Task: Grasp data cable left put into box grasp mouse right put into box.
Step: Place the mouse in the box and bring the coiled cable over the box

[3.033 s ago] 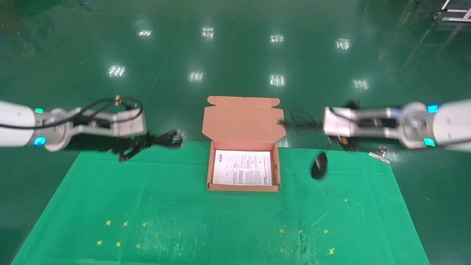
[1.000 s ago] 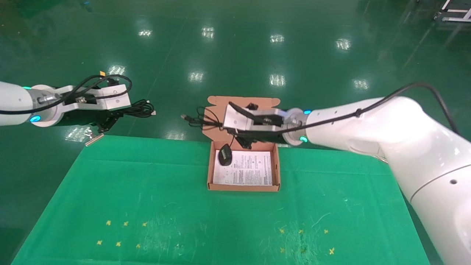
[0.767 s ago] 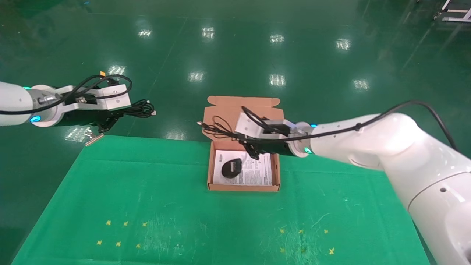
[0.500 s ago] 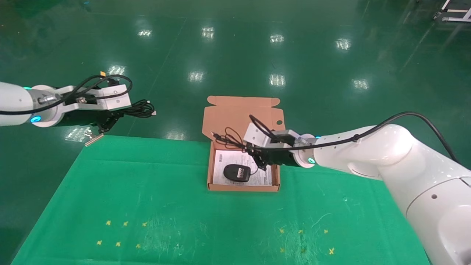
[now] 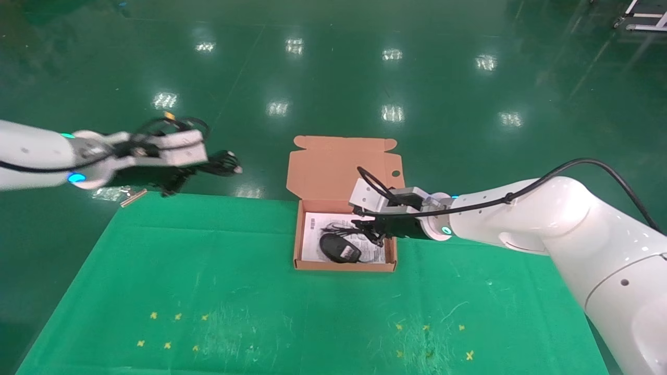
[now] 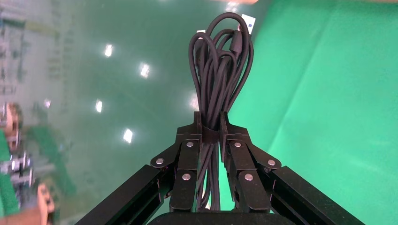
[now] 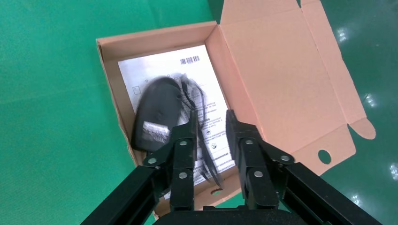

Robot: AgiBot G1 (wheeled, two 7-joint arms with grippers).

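Observation:
The box (image 5: 344, 266) stands open at the table's far middle, its lid flap (image 7: 281, 70) tilted back. The mouse (image 5: 340, 248) lies inside on the white sheet with its pale label up, also seen in the right wrist view (image 7: 157, 115). Its thin cord (image 7: 202, 136) lies loose beside it and runs between my right fingers. My right gripper (image 5: 372, 233) is open, just above the box's right half (image 7: 211, 119). My left gripper (image 5: 195, 169) is shut on the data cable (image 5: 224, 162), held in the air beyond the table's far left edge; the bundle (image 6: 220, 61) sticks out past the fingertips (image 6: 210, 119).
A green cloth (image 5: 208, 271) covers the table, with small yellow crosses (image 5: 172, 330) near the front. A small metal clip (image 5: 133, 197) lies at the far left corner. A shiny green floor lies beyond the table.
My right gripper came down over the box, set the mouse inside and opened off its cord. My left arm has moved right, toward the box, with the cable.

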